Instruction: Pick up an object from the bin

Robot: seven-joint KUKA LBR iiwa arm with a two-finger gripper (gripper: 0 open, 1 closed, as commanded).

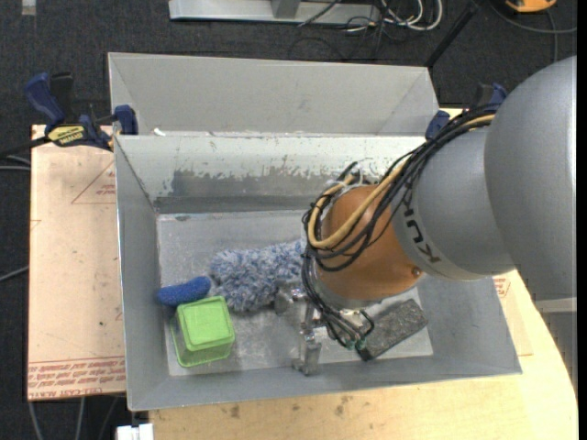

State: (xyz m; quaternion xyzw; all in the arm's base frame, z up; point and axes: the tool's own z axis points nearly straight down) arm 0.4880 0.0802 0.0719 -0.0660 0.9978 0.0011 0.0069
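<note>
In the camera view, your gripper (307, 354) hangs low near the front wall of the bin (138, 273). You cannot tell how far it is open. The grey block (396, 326) lies just right of it, its long axis slanting up-right. The green tub (204, 331) sits farther left.

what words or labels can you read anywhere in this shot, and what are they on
"KU": dark letters on the grey arm link, next to the orange cover; the rest of the word is cut off from sight.
No print can be read on the green box, the blue fluffy cloth or the grey block.
</note>
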